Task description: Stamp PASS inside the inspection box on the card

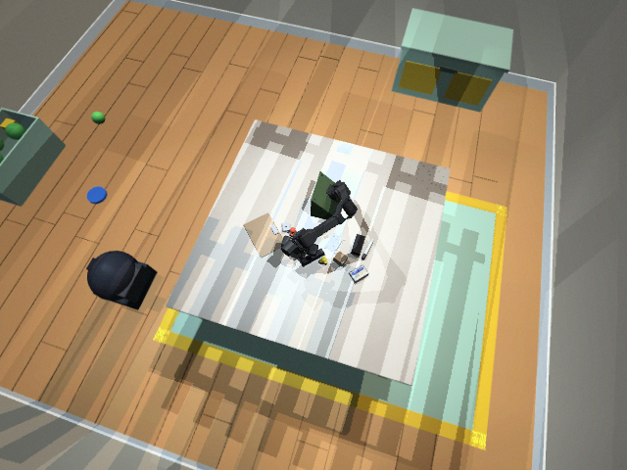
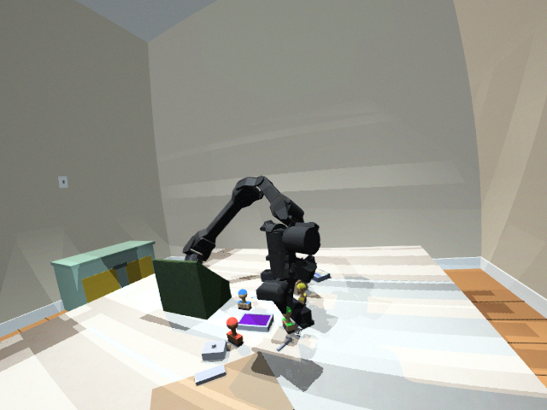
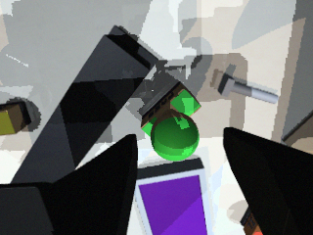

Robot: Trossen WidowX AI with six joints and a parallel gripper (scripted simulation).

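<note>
My gripper (image 3: 180,139) is open, with nothing between its fingertips. It points down above the green-knobbed stamp (image 3: 174,138) (image 2: 288,321), whose knob shows between the fingers in the wrist view. The purple ink pad (image 3: 176,206) (image 2: 255,319) lies beside that stamp. A red-knobbed stamp (image 2: 233,336) (image 1: 292,231), a blue-knobbed stamp (image 2: 244,301) and a yellow-knobbed stamp (image 2: 301,291) (image 1: 322,260) stand nearby. The stamps' words cannot be read. A pale sheet (image 1: 334,241), perhaps the card, lies beside the arm; its box cannot be made out.
A long black block (image 3: 93,105) lies close beside the green-knobbed stamp. A small hammer-like tool (image 3: 254,93) (image 2: 284,343) is on its other side. A grey tin (image 2: 214,350), a tan board (image 1: 261,233), a dark green wedge (image 2: 190,286) and a brown block (image 1: 340,258) are also on the bench.
</note>
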